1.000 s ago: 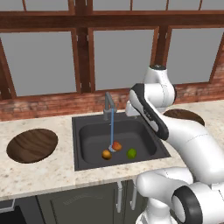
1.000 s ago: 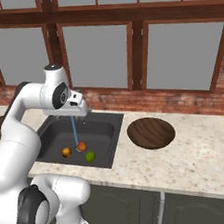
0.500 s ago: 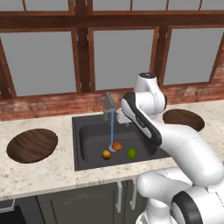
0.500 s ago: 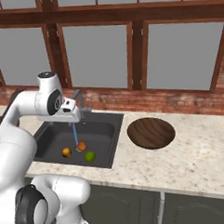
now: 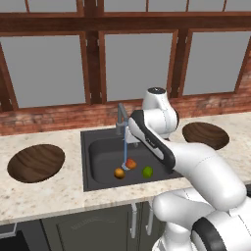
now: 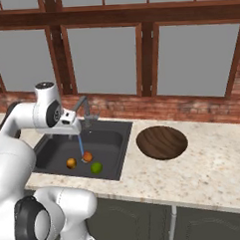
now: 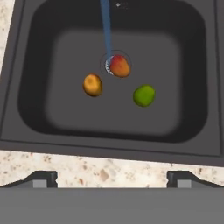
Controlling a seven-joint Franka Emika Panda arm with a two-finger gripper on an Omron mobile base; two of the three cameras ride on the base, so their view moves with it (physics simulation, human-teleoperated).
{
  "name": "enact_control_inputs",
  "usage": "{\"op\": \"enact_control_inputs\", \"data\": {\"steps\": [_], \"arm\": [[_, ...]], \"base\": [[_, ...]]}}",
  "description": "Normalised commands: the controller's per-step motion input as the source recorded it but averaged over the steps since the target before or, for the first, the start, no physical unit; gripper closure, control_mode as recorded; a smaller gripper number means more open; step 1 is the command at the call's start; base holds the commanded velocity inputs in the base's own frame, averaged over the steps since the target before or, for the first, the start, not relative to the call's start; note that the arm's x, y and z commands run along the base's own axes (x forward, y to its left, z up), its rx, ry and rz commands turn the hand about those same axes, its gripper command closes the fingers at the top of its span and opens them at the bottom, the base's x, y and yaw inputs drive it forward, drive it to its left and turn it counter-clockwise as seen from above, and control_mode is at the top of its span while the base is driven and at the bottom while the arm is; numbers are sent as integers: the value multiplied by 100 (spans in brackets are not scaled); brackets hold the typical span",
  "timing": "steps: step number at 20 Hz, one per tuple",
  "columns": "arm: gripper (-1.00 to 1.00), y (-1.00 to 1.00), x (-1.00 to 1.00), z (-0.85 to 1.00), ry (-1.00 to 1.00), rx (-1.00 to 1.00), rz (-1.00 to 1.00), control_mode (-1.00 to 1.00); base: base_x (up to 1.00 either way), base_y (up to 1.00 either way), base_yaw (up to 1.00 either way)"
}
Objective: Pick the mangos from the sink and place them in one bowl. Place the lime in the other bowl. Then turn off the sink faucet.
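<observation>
The dark sink (image 5: 98, 147) holds all three fruits on its floor. An orange-yellow mango (image 7: 92, 84) lies left, an orange-red mango (image 7: 119, 66) sits by the drain under the water stream (image 7: 106, 30), and the lime (image 7: 144, 95) lies right. The grey faucet (image 5: 120, 116) runs at the sink's back. My gripper (image 7: 113, 178) is open and empty, hanging above the sink's near edge and well above the fruit. From the base it shows by the faucet (image 5: 131, 141) (image 6: 73, 136). One wooden bowl (image 5: 36, 163) lies left of the sink, the other bowl (image 5: 205, 135) lies right.
Speckled stone counter (image 5: 49, 196) surrounds the sink. A brick ledge (image 5: 44, 120) and windows back it. My own arm (image 5: 191, 162) arches over the right part of the sink. The right bowl (image 6: 161, 141) has open counter around it.
The arm has swung left toward the faucet, bringing the hand over the sink. The jaws stayed open, and the fruits have not moved.
</observation>
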Motion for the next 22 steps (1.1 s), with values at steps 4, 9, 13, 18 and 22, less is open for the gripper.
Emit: {"op": "enact_control_inputs", "data": {"steps": [4, 9, 13, 18, 22], "arm": [[-100, 18, 0, -21, 0, 0, 0, -100], [-100, 23, 0, -26, 0, 0, 0, -100], [-100, 23, 0, -18, 0, 0, 0, -100], [-100, 16, 2, -25, 1, 0, 0, -100], [-100, 7, 11, -28, 11, 0, 0, -100]], "base": [[0, 0, 0], [0, 0, 0], [0, 0, 0], [0, 0, 0], [0, 0, 0]]}}
